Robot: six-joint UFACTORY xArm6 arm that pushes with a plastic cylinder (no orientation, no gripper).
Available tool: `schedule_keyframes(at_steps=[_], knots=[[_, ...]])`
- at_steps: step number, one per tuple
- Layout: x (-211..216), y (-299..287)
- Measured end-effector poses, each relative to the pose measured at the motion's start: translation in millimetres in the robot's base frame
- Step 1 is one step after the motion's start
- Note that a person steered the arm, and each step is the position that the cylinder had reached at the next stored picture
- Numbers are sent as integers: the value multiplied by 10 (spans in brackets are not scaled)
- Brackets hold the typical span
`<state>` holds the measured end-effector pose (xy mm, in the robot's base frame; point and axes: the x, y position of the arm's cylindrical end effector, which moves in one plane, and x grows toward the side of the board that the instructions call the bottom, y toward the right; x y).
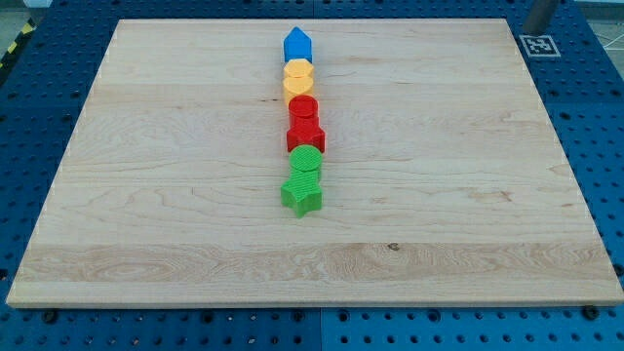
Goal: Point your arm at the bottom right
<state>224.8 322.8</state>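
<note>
Several blocks stand in one touching column down the middle of the wooden board [146, 195]. From the view's top they are a blue house-shaped block [297, 45], a yellow block [298, 68], a second yellow block [298, 87], a red round block [303, 107], a second red block [305, 136], a green round block [306, 160] and a green star [301, 194]. A grey rod enters at the view's top right corner. My tip [532, 29] is just off the board's top right corner, far from all the blocks.
A black-and-white marker tag [539, 44] lies beside the board's top right corner, right below the tip. A blue perforated table [39, 117] surrounds the board on all sides.
</note>
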Motion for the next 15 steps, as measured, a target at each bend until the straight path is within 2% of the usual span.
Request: schedule_keyframes(at_steps=[2, 6, 11, 15], knots=[[305, -256], [1159, -305], [2472, -875], [3452, -921]])
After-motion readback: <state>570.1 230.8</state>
